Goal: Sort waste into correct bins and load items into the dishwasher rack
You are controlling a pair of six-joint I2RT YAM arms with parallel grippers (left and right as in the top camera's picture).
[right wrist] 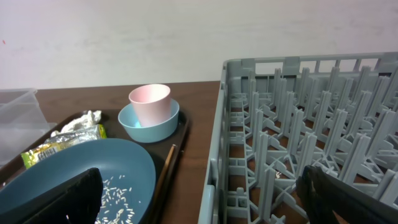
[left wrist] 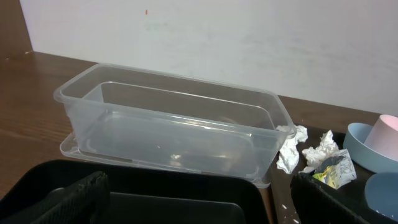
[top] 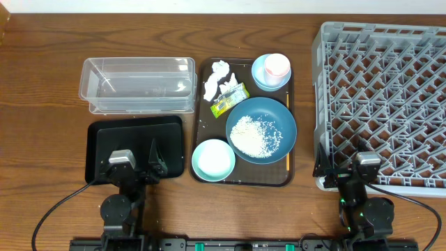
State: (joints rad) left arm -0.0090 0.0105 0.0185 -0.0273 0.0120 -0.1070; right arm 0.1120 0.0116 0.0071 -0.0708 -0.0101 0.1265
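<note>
On the brown serving tray (top: 244, 176) a dark blue dish (top: 273, 115) holds a heap of rice (top: 255, 135). Crumpled tissue (top: 219, 78) and a green-and-yellow wrapper (top: 229, 102) lie behind it. A mint-green bowl (top: 213, 160) stands at the front left. A pink cup (top: 277, 65) stands inside a light blue bowl (top: 263, 80). The clear tub (top: 138, 85) and black tray (top: 136, 136) are on the left, and the grey rack (top: 383, 90) is on the right. My left gripper (top: 136, 166) (left wrist: 199, 208) is open over the black tray. My right gripper (top: 345, 171) (right wrist: 205, 205) is open at the rack's front left corner.
The wooden table (top: 42, 104) runs to a white wall (left wrist: 249, 43) at the back. A narrow strip of table (right wrist: 196, 155) separates the brown tray from the rack. Both arms' cables trail off the front edge.
</note>
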